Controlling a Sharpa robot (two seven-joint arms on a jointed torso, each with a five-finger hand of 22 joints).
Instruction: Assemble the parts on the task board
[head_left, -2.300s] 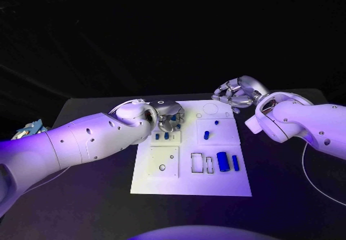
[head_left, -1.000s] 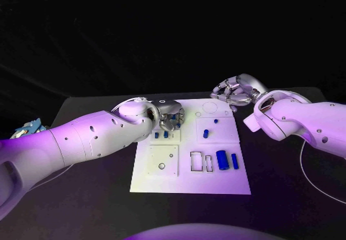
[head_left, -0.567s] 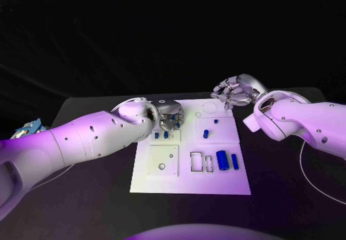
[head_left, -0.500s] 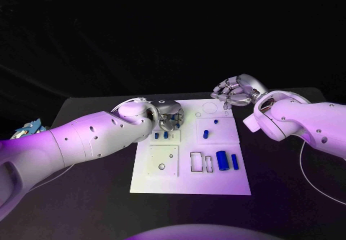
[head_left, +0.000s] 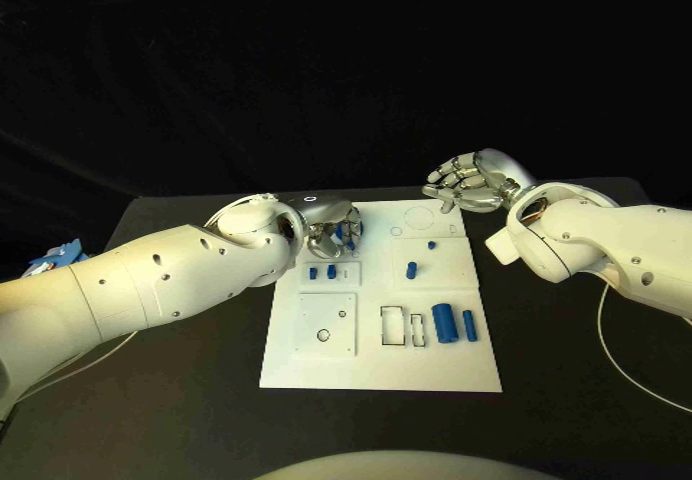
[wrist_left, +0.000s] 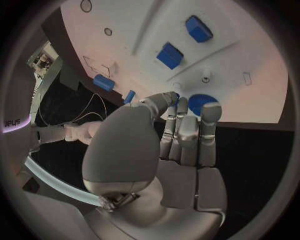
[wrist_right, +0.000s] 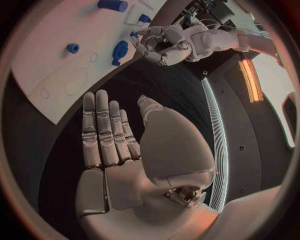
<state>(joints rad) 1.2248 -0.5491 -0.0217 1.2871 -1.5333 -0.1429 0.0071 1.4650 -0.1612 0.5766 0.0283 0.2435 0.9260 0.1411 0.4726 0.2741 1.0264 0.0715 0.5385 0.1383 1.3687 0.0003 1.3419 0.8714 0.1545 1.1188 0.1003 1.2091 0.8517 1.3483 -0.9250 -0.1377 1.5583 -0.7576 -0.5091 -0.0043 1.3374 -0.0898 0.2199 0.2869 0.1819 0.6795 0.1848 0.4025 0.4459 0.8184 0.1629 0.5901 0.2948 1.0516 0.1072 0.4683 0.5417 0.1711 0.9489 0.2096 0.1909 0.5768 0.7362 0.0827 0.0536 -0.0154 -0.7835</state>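
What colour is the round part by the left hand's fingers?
Blue. The round part lies on the white task board, clearest in the left wrist view.

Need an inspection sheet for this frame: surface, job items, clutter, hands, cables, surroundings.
Surface: black table, white task board in its middle.
Job's things: blue parts lie on the board; a round blue part sits by the left hand's fingertips.
Clutter: small blue-white object at the table's left edge, identity unclear.
Hands: left hand over the board's far left corner, grip unclear; right hand off the far right corner, fingers apart, holding nothing.
Cables: thin white cable under the right arm.
Surroundings: dark backdrop.
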